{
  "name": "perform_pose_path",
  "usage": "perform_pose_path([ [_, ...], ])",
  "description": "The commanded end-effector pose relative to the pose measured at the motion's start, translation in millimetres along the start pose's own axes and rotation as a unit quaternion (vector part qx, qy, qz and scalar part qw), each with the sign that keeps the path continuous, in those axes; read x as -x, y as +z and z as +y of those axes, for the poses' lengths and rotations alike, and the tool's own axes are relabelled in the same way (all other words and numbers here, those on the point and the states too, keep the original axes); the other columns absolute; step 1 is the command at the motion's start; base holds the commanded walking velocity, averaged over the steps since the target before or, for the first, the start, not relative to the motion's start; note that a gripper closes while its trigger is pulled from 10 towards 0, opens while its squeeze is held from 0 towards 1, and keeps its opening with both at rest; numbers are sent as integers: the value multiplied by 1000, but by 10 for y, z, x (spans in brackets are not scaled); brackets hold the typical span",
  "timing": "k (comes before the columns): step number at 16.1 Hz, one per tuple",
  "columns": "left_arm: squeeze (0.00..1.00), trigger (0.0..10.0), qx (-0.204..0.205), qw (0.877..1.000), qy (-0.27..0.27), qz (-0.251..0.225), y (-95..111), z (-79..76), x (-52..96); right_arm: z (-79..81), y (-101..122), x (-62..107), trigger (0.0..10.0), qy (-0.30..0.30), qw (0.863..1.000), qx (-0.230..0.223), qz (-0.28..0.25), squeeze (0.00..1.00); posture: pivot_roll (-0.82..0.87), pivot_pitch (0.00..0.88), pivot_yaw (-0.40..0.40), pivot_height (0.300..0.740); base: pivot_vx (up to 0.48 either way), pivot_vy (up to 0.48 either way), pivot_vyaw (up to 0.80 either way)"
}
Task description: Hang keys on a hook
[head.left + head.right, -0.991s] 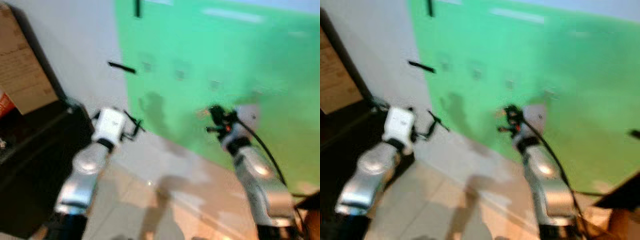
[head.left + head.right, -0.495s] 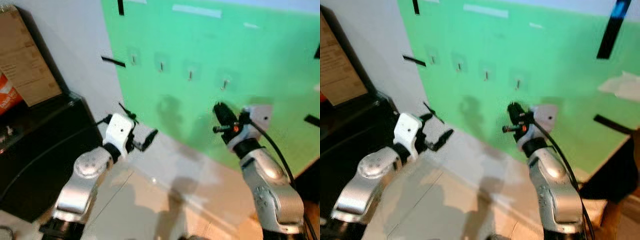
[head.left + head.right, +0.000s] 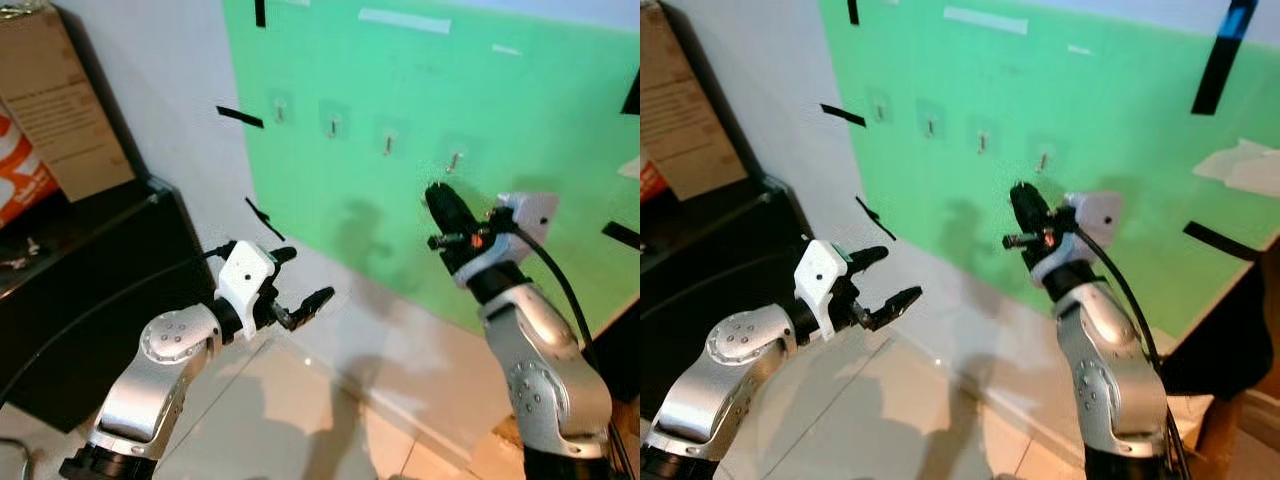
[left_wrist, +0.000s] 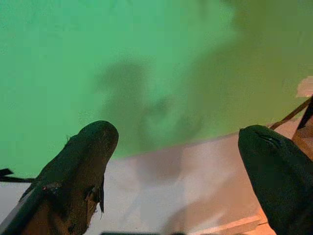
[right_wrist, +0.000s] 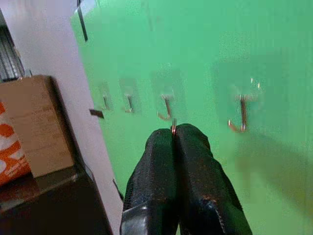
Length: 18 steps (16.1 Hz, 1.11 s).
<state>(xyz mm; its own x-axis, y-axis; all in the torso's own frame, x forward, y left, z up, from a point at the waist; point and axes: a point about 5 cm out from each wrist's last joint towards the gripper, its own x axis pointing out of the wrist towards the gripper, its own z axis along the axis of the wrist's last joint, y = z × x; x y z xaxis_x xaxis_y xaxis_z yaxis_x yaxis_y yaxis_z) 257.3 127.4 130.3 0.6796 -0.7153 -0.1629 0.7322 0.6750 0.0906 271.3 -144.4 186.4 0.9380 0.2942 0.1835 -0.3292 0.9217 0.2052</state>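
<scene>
Below the green wall's hooks (image 3: 387, 143) at 12 o'clock, right gripper (image 5: 174, 131) pinches a thin key ring (image 5: 173, 129) between closed fingers, left gripper (image 3: 300, 282) spread wide, empty, at 8 o'clock.

Four hooks (image 3: 279, 110) (image 3: 332, 125) (image 3: 388, 143) (image 3: 454, 161) line the green wall (image 3: 420, 90). Two grippers (image 3: 300, 285) (image 3: 440, 205) are raised before it. One cardboard box (image 3: 45, 110) sits on one black cabinet (image 3: 80, 300).

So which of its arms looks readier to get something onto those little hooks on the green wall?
The right. Its pincer is raised just below the row of small metal hooks, shut on a thin metal ring. The left pincer hangs open, lower, holding nothing.
</scene>
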Motion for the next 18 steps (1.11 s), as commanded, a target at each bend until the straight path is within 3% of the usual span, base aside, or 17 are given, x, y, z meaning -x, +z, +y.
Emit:
perform_pose_path([
  [1, 0, 10000, -6, 1000, -3, -1, 39, 7, 12, -1, 49, -24, 10000, -2, 1000, -4, -7, 0, -125, 0, 45, 740, 0, 0, 0],
  [3, 0, 10000, -7, 1000, -3, -4, 65, 18, 19, 19, 52, -67, 10000, 3, 1000, -5, -5, 0, -119, 0, 42, 740, 0, 0, 0],
  [6, 0, 10000, -4, 1000, -9, -8, 85, 10, 26, -64, 3, -123, 10000, -33, 999, -6, 19, 0, -115, 0, 40, 740, 0, 0, 0],
  [10, 0, 10000, 1, 1000, -17, -10, 96, -8, 33, -133, 18, -144, 10000, -66, 998, -19, 12, 0, -111, 0, 38, 740, 0, 0, 0],
  [18, 0, 10000, 8, 1000, 16, -22, 78, 7, 22, -155, 25, -48, 10000, -68, 997, -39, 12, 0, -120, 0, 43, 740, 0, 0, 0],
])
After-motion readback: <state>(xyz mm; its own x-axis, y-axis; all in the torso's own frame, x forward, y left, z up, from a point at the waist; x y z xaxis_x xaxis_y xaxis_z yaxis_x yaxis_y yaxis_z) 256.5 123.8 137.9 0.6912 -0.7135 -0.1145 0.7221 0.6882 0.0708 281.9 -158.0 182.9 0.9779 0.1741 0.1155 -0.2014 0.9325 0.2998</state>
